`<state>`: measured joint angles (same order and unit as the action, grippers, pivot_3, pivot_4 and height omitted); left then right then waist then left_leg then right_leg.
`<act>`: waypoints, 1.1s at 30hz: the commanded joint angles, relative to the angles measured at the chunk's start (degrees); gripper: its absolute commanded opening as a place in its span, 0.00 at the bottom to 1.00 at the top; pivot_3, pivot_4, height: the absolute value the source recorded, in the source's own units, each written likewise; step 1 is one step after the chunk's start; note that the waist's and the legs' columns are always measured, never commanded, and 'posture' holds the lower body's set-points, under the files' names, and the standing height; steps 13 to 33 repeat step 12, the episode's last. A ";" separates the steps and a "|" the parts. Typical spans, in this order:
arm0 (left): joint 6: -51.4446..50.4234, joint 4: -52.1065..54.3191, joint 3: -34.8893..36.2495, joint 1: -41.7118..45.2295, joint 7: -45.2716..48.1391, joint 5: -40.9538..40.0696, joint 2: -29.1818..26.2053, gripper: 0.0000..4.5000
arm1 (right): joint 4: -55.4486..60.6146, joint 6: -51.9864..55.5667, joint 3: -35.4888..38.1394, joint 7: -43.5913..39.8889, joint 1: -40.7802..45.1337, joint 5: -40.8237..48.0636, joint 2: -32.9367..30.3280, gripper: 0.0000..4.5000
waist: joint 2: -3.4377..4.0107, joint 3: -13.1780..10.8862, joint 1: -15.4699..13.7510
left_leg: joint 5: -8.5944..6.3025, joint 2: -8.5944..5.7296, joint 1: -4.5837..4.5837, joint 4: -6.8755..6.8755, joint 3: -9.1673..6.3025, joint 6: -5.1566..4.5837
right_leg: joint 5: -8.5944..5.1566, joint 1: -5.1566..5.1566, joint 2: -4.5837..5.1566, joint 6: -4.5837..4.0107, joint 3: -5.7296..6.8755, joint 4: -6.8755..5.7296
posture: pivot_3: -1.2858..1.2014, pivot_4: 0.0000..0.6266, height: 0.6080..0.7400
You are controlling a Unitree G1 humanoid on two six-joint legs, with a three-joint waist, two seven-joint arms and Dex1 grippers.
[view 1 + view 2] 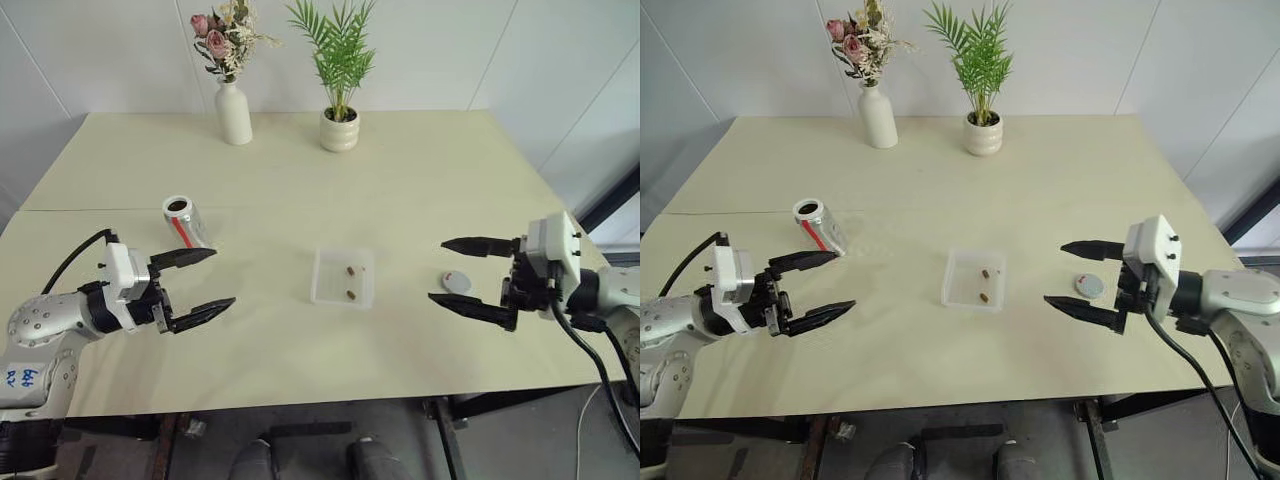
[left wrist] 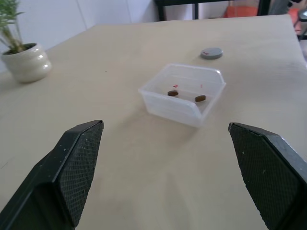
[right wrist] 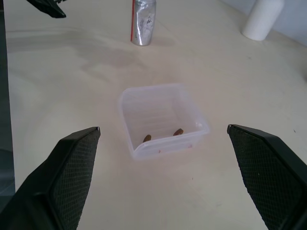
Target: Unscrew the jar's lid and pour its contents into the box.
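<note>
the pouring looks done. the box [image 1: 344, 277] sits near the middle of the table [image 1: 420, 180], a little toward the front edge, and 2 brown pieces of the contents [image 1: 351, 281] lie inside it, one behind the other. the jar [image 1: 185, 220] stands upright toward the left edge, its open mouth facing up and its red mark showing along the side; i cannot tell whether anything is left inside. the lid [image 1: 457, 282] lies flat on the table toward the right edge, well apart from the jar, with the box between them.

the left hand [image 1: 195, 284] hangs above the table near the front left corner, fingers spread wide and holding nothing — the jar is just behind its upper finger, and whether they touch i cannot tell from here. the right hand [image 1: 470, 275] hangs on the right side, also spread wide and empty, with the lid lying below, between its 2 fingers as seen from the head views, not gripped.

by my reading the task's own steps are finished: lid off, contents in the box, both hands free. if anything is left, it is only to draw both arms clear without knocking the standing jar, which could tip over, or nudging the light box.
</note>
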<state>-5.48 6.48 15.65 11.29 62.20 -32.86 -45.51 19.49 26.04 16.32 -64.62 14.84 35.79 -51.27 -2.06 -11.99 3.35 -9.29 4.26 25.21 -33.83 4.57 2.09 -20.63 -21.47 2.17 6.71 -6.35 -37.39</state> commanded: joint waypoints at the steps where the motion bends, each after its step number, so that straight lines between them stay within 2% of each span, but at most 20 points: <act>1: 1.07 1.01 0.32 1.80 1.18 0.49 -0.87 0.99 | 2.81 -1.92 1.74 -0.51 -2.18 0.57 -0.46 1.00 | 0.00 0.00 0.36 | 0.00 0.00 -0.03 0.00 0.03 0.00 | -0.06 0.01 0.00 -0.12 -0.05 0.00 | 0.52 0.24 1.00; 9: 1.55 0.18 2.41 0.43 0.01 2.11 -1.10 0.99 | 3.51 -2.31 0.76 1.03 -2.58 1.13 0.82 1.00 | 0.00 0.00 1.56 | 0.01 0.01 -0.02 -0.02 0.02 -0.02 | 0.08 0.01 0.00 0.16 -0.06 -0.02 | 0.52 0.24 1.00; 12: 0.67 1.67 4.13 -1.81 -0.90 1.82 -1.39 0.99 | 1.24 -3.19 -0.94 1.41 0.57 0.08 1.59 1.00 | 0.00 0.00 1.69 | 0.01 0.05 -0.03 -0.02 0.03 -0.02 | 0.08 0.00 -0.04 0.17 -0.08 -0.03 | 0.52 0.24 1.00; 33: 0.67 1.67 4.13 -1.81 -0.90 1.82 -1.39 0.99 | 1.24 -3.19 -0.94 1.41 0.57 0.08 1.59 1.00 | 0.00 0.00 1.69 | 0.01 0.05 -0.03 -0.02 0.03 -0.02 | 0.08 0.00 -0.04 0.17 -0.08 -0.03 | 0.52 0.24 1.00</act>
